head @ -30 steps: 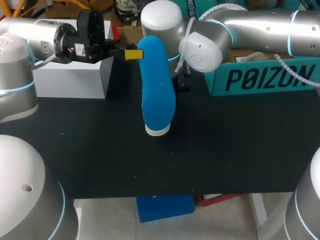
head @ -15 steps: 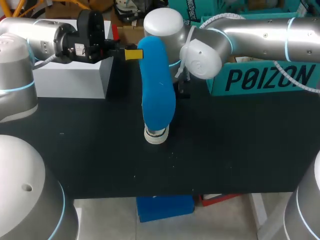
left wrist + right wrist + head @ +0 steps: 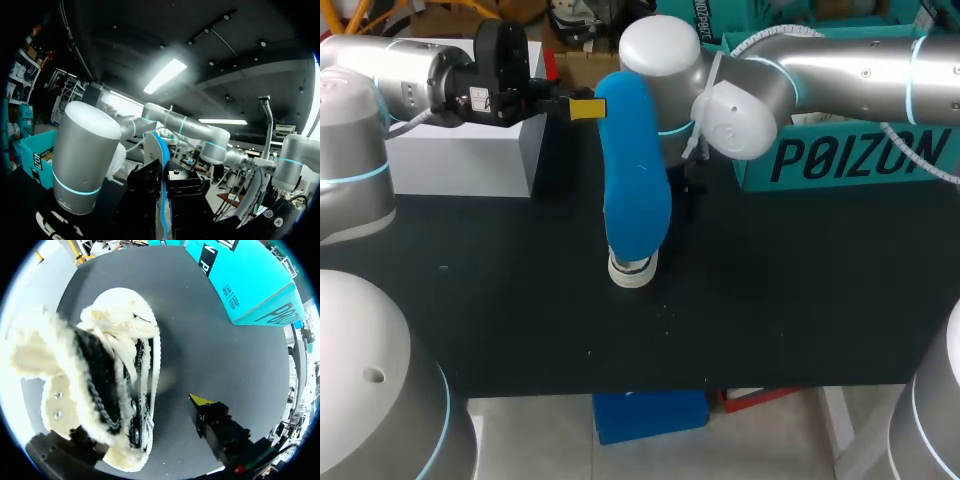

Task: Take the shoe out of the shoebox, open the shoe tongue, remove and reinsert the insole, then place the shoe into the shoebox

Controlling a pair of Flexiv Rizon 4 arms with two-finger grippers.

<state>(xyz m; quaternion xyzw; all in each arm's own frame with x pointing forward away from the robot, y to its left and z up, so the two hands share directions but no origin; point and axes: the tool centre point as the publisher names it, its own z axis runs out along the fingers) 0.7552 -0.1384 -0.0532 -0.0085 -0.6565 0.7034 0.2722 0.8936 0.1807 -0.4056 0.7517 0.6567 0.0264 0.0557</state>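
Upper middle, insole (image 3: 635, 170): blue, held over the black table (image 3: 520, 300); I see my left gripper (image 3: 582, 107) clamped on its top end.
Shoe (image 3: 107, 385): fleecy cream and black, centre frame, beneath the insole's lower end.
Right gripper (image 3: 135, 427): fingers spread wide, gripping nothing.
Shoebox (image 3: 840, 150): teal, upper right.

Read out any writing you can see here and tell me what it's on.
"POIZON": large dark letters on the side of the teal shoebox.
"CAN'T STOP": small print on another face of the shoebox, right wrist view; the line beside it reads "WON'T STOP".
Too small to read: the white label on the left gripper body.
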